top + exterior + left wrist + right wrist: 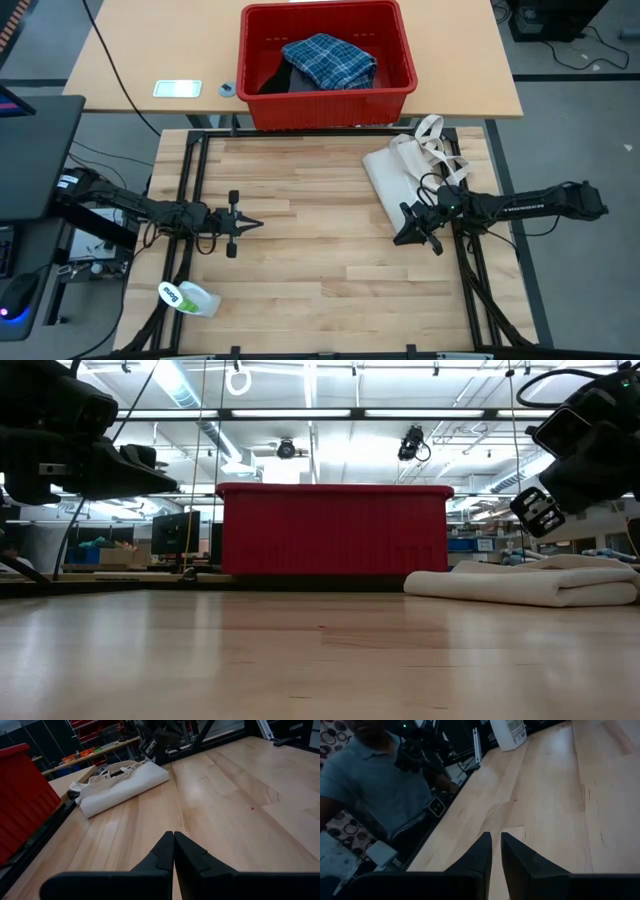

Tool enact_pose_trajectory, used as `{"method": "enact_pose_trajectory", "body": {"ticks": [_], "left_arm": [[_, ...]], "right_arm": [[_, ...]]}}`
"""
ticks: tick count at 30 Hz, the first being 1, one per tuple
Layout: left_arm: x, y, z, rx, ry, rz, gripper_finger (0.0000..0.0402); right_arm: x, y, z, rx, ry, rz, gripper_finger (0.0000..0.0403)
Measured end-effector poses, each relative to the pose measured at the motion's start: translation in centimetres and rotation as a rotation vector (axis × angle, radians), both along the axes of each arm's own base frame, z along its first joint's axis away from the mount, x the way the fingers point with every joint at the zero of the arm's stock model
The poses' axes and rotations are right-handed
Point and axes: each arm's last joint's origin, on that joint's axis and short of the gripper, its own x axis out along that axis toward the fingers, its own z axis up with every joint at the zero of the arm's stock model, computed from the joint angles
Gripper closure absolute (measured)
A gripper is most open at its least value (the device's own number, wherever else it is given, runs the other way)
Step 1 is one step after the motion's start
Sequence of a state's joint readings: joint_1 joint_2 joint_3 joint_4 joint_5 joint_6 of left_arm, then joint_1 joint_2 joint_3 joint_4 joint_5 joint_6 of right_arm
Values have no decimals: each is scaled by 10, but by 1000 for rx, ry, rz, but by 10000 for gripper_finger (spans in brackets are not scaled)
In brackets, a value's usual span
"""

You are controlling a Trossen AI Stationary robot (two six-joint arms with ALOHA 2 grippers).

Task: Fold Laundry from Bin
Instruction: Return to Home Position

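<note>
The red bin (330,108) stands beyond the table's far edge, also seen in the low view (335,530). In it a blue plaid shirt (330,60) lies on top of a black garment (280,80). A cream tote bag (400,175) lies folded flat on the table's far right. My left gripper (258,223) hovers at the left, shut, fingertips together (173,837) and nothing between them. My right gripper (398,238) hovers just near of the bag. Its fingers are almost together with a narrow slit (496,837), and it holds nothing.
A green-and-white bottle (188,298) lies near the table's front left corner. A white card (177,88) and a small ring (228,89) lie on the tan table left of the bin. A person in a grey shirt (375,780) sits beyond the front edge. Bare wood lies between the grippers.
</note>
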State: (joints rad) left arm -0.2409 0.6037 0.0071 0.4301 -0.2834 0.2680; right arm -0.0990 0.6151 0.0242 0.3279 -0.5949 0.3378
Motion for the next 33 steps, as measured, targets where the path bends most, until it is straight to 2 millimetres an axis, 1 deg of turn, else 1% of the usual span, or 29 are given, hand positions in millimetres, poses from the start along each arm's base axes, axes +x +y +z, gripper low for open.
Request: {"method": "enact_pose_trajectory", "body": {"ticks": [6, 8, 10, 13, 15, 17, 22, 26, 28, 33], "left_arm": [[0, 0, 0, 0, 0, 0, 386], [0, 0, 0, 0, 0, 0, 386], [0, 0, 0, 0, 0, 0, 386], [0, 0, 0, 0, -1, 0, 386], [0, 0, 0, 0, 0, 0, 386], [0, 0, 0, 0, -1, 0, 386], [0, 0, 0, 0, -1, 0, 386], [0, 0, 0, 0, -1, 1, 386], [0, 0, 0, 0, -1, 0, 386], [0, 0, 0, 0, -2, 0, 386]], "right_arm": [[0, 0, 0, -15, -10, -10, 352], [2, -4, 2, -90, -57, -105, 352], [5, -9, 8, -131, -119, -257, 352], [6, -13, 27, -177, -312, -384, 352], [4, -13, 37, -246, -436, -398, 352], [1, -13, 42, -296, -499, -397, 352], [-7, -13, 49, -281, -546, -459, 352], [-13, -14, 60, -284, -655, -512, 352], [-15, -13, 63, -282, -692, -508, 352], [-17, -13, 65, -272, -710, -501, 352]]}}
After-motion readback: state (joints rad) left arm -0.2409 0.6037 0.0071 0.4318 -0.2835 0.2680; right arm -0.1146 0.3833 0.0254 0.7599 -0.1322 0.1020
